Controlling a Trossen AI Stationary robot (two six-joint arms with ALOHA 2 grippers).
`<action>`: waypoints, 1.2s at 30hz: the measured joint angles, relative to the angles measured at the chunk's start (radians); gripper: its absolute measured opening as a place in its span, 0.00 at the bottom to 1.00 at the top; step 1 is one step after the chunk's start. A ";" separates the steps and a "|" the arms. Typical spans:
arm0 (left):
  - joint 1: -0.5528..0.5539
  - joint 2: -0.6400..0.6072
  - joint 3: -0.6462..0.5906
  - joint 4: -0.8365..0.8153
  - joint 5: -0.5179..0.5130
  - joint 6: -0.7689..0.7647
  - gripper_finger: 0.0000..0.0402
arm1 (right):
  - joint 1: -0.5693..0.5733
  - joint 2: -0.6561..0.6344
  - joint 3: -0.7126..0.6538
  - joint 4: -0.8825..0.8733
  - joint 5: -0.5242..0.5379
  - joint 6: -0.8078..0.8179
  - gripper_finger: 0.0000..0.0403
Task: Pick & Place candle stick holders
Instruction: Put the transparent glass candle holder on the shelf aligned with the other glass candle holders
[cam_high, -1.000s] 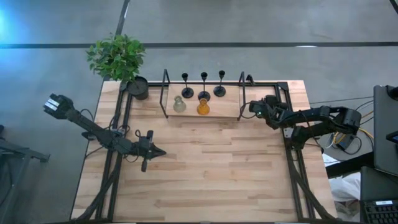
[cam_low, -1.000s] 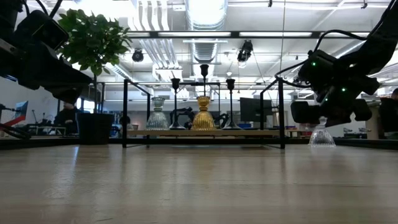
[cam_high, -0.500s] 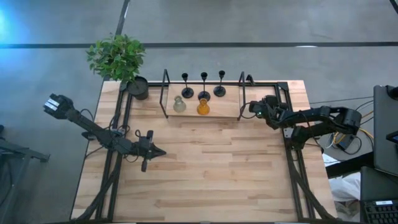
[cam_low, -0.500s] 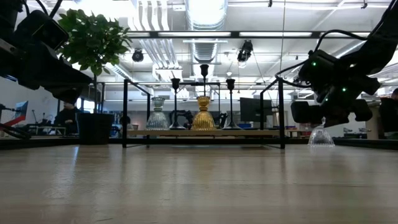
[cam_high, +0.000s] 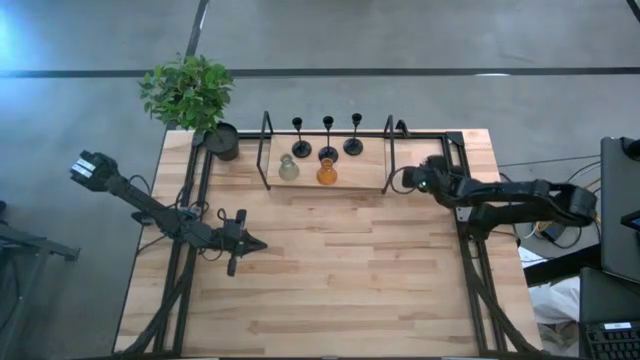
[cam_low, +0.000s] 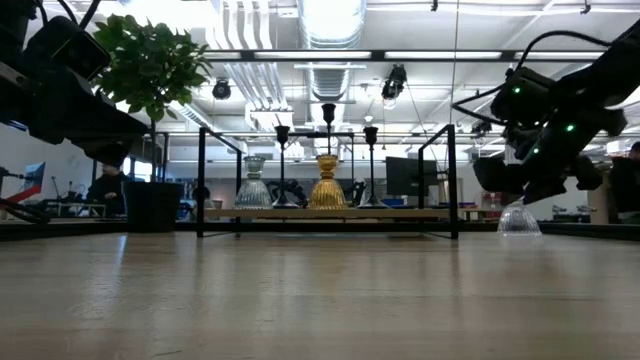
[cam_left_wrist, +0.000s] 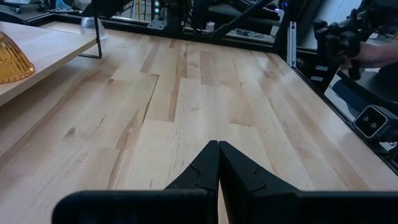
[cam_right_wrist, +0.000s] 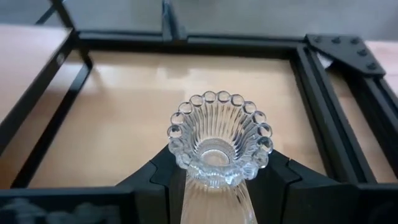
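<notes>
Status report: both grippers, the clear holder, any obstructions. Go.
Right gripper shut on clear glass holder, by the shelf's right end. Left gripper shut, empty, parked mid-table. Shelf's black frame post close alongside.

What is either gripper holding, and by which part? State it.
The right gripper holds the clear glass candle stick holder, its jaws closed on the ribbed body just below the beaded rim. The left gripper is shut and holds nothing.

Light wooden table (cam_high: 340, 270), black-framed wooden shelf (cam_high: 345, 173) at its far edge, black plant pot (cam_high: 223, 141) at far-left corner.
</notes>
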 joint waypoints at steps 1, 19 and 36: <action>0.000 0.000 0.000 0.000 0.000 0.000 0.04 | 0.011 -0.029 0.000 -0.041 -0.012 0.010 0.31; 0.000 0.000 0.000 0.000 0.000 0.000 0.04 | 0.181 -0.473 -0.001 -0.379 -0.369 -0.027 0.31; 0.000 0.000 0.000 0.000 0.000 0.000 0.04 | 0.334 -0.513 0.026 -0.228 -0.785 -0.010 0.31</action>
